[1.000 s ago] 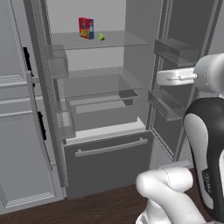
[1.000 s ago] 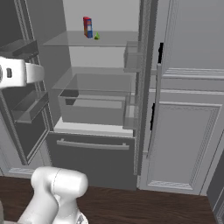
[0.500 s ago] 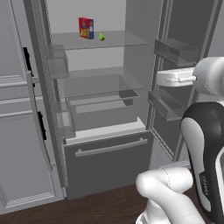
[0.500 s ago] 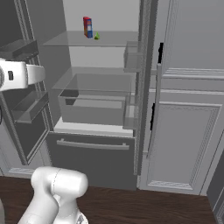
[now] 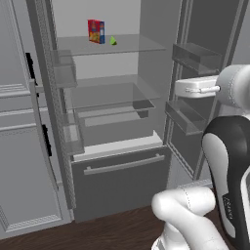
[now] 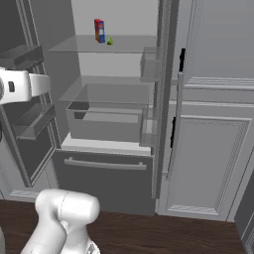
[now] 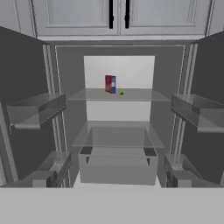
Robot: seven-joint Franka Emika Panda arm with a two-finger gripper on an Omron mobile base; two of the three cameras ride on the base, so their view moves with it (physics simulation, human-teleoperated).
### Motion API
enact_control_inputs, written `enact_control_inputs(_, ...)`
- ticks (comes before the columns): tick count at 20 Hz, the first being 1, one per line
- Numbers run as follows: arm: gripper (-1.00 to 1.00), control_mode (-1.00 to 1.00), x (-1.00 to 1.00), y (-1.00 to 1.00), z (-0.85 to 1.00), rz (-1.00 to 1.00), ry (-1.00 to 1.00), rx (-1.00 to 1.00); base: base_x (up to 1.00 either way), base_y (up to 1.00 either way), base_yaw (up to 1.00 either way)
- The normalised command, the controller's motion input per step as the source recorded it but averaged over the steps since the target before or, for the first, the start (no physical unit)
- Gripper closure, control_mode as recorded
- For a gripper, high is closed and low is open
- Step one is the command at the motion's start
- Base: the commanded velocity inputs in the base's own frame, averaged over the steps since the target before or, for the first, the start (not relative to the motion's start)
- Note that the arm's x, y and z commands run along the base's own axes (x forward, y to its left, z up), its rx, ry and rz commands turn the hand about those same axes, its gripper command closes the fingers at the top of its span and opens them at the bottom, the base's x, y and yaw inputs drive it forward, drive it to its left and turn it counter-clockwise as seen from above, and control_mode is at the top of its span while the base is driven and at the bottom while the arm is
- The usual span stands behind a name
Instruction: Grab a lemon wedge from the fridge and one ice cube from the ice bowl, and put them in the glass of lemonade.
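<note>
Hand view looks straight into the open fridge [image 7: 118, 131]: the lemon wedge [image 7: 121, 92] sits on the upper glass shelf [image 7: 144, 95] beside a red carton [image 7: 110, 84]; tool jaws are apart, holding nothing, ready for reaching.

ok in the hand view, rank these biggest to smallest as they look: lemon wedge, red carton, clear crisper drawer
1. clear crisper drawer, by far the largest, though it also sits nearer the camera
2. red carton
3. lemon wedge, a tiny speck beside the carton
</note>
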Motion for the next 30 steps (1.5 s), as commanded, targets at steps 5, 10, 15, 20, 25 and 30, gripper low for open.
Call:
enact_control_inputs(5, -1.00, 1.00, 0.00, 0.00, 0.00, 0.00, 0.00, 0.00, 0.66, 0.00, 0.01)
enact_control_inputs(10, -1.00, 1.00, 0.00, 0.00, 0.00, 0.00, 0.00, 0.00, 0.94, 0.00, 0.01)
enact_control_inputs(15, -1.00, 1.00, 0.00, 0.00, 0.00, 0.00, 0.00, 0.00, 0.56, -0.02, 0.00)
enact_control_inputs(20, -1.00, 1.00, 0.00, 0.00, 0.00, 0.00, 0.00, 0.00, 0.59, -0.12, 0.00)
enact_control_inputs(25, -1.00, 1.00, 0.00, 0.00, 0.00, 0.00, 0.00, 0.00, 0.58, -0.15, 0.00)
enact_control_inputs(30, -1.00, 1.00, 0.00, 0.00, 0.00, 0.00, 0.00, 0.00, 0.56, -0.21, 0.00)
